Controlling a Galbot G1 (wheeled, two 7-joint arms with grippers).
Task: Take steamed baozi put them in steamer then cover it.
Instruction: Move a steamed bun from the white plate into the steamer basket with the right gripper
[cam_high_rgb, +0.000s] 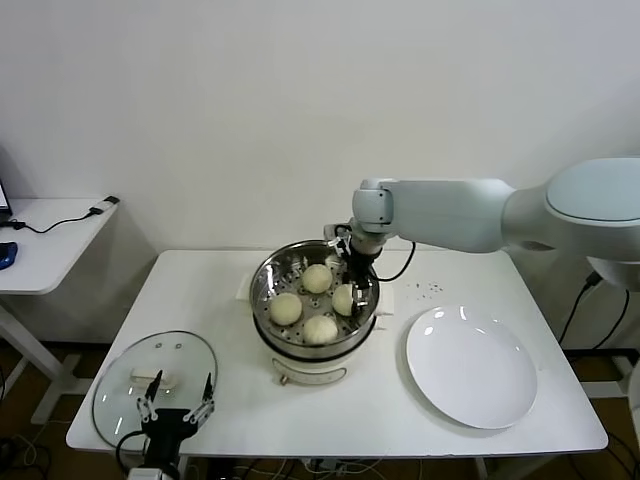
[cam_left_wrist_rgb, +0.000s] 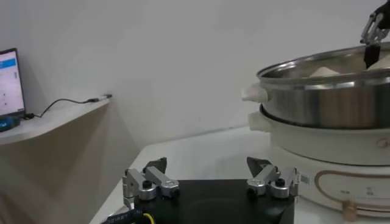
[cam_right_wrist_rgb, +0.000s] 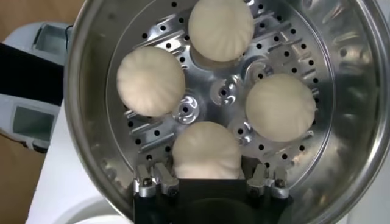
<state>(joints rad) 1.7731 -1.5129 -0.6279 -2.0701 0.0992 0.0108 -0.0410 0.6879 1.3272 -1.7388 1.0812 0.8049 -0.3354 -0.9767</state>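
The steamer (cam_high_rgb: 262, 290) stands mid-table, uncovered, and its perforated tray (cam_right_wrist_rgb: 213, 97) holds several steamed baozi. Three lie free (cam_right_wrist_rgb: 220, 27) (cam_right_wrist_rgb: 150, 81) (cam_right_wrist_rgb: 280, 106). The fourth baozi (cam_right_wrist_rgb: 207, 149) rests on the tray between the fingers of my right gripper (cam_right_wrist_rgb: 207, 175), which reaches down into the pot (cam_high_rgb: 355, 290) and is shut on it. The cover (cam_high_rgb: 150, 380), a clear glass lid, lies flat at the table's front left corner. My left gripper (cam_high_rgb: 176, 402) hovers open over the lid's near edge, and shows open and empty in the left wrist view (cam_left_wrist_rgb: 210, 173).
A white plate (cam_high_rgb: 470, 368) lies bare to the right of the steamer (cam_left_wrist_rgb: 329, 100). A cable loops from my right arm to its gripper. A side table (cam_high_rgb: 50, 240) with a cable stands off to the left, and a screen (cam_left_wrist_rgb: 9, 82) sits on it.
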